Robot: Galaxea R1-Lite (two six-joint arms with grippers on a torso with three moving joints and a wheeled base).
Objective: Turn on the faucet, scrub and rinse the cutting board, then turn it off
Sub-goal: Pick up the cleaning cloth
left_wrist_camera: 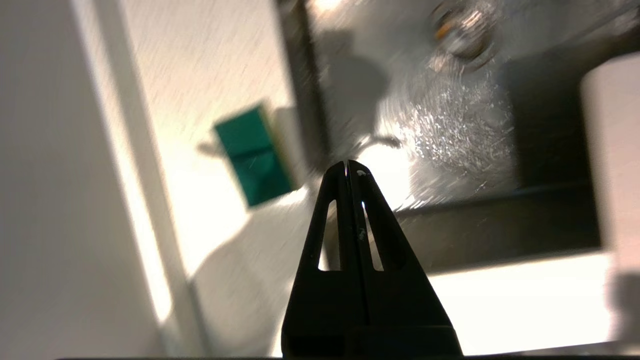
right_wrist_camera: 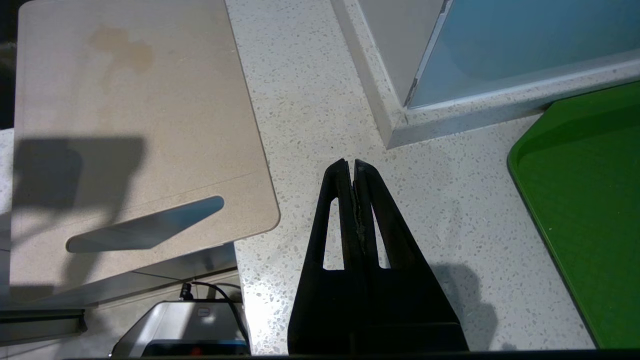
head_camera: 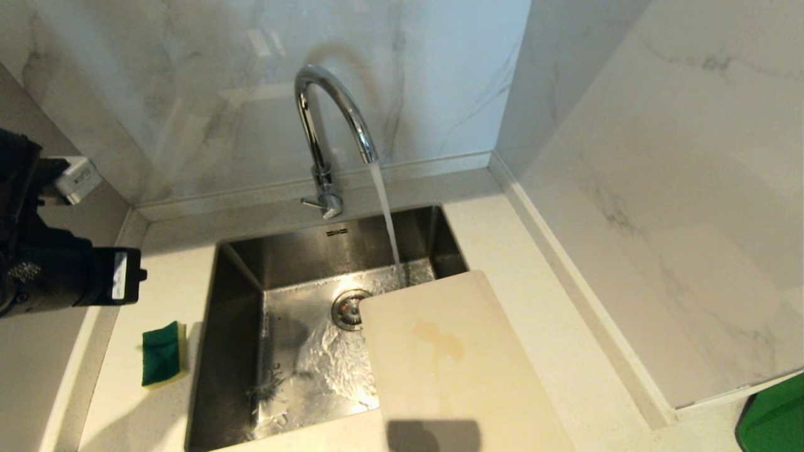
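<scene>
Faucet [head_camera: 333,119] runs into sink [head_camera: 239,326]; cutting board [head_camera: 452,364] overhangs it; both grippers' fingers [left_wrist_camera: 345,185] together, empty.

Speckled white counter [head_camera: 540,326], sponge [head_camera: 162,353], cutting board [head_camera: 452,364] overhanging sink [head_camera: 239,326], green tray [right_wrist_camera: 590,210]

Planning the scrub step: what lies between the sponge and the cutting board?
In the head view, only the open sink basin, wet with running water, separates the sponge from the cutting board.

Sponge [head_camera: 162,353]: green over yellow, flat on the countertop [head_camera: 534,301] left of the sink [head_camera: 239,314]. Green tray [head_camera: 776,417]: on the countertop, far right.
</scene>
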